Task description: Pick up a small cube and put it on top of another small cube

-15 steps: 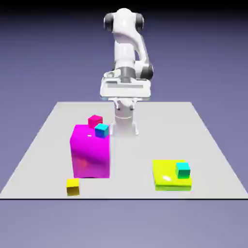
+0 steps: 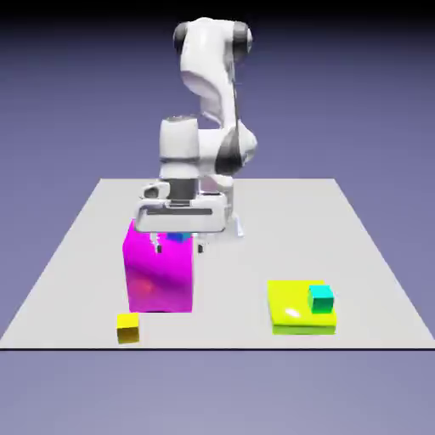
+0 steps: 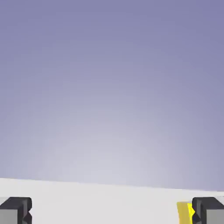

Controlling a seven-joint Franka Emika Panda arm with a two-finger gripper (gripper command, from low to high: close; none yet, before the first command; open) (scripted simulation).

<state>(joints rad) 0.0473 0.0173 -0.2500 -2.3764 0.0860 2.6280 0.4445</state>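
Tabletop (image 2: 229, 327) in pale grey ran across the lower half of the exterior view, its front edge nearest. Just behind that edge, at lower left, sat the small yellow cube (image 2: 127, 328), upright and apart from the gripper (image 2: 179, 248). At lower right lay a wide, flat yellow-green slab (image 2: 290, 318), with the small teal-green cube (image 2: 320, 299) on the right part of its top. Left of the middle stood the big magenta block (image 2: 160, 285), behind the yellow cube. The gripper hung over the block's upper part in the picture, fingers spread wide, holding nothing. A blue cube (image 2: 178, 237) showed partly hidden beneath the hand's body; its exact support could not be told. Farther back, the white arm (image 2: 212, 72) rose through the upper middle against the blue-violet backdrop (image 2: 357, 102). In the hand view, a yellow patch (image 3: 183, 213) showed beside the right-hand fingertip, partly covered.
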